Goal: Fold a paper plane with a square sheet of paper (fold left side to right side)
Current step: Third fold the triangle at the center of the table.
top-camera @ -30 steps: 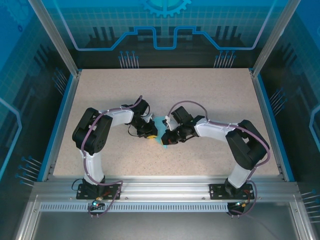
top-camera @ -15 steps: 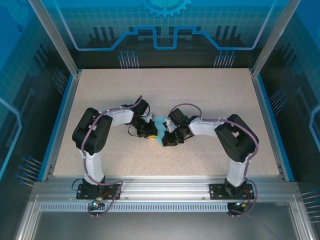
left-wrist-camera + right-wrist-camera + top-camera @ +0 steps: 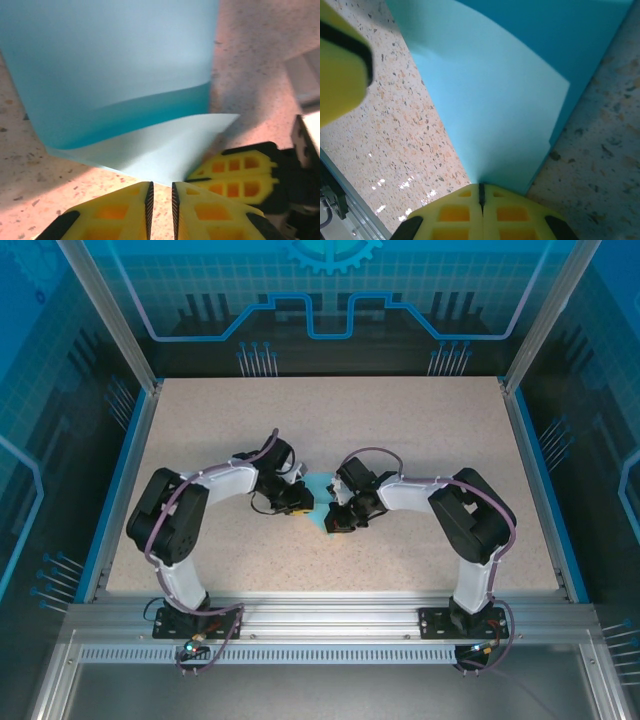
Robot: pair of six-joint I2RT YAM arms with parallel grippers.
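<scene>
Looking down on a speckled beige tabletop (image 3: 420,430), bordered by blue strips (image 3: 118,490); noting aluminium posts (image 3: 105,310) rising at the far corners, blue translucent panels (image 3: 200,280) behind, a slotted aluminium rail (image 3: 330,652) running along the near edge.

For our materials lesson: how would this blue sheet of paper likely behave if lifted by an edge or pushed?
Probably floppy: the sheet of paper curves and curls where lifted. Likely very light, since the right gripper holds it by one pinched edge. Pushed, it may buckle rather than slide.
</scene>
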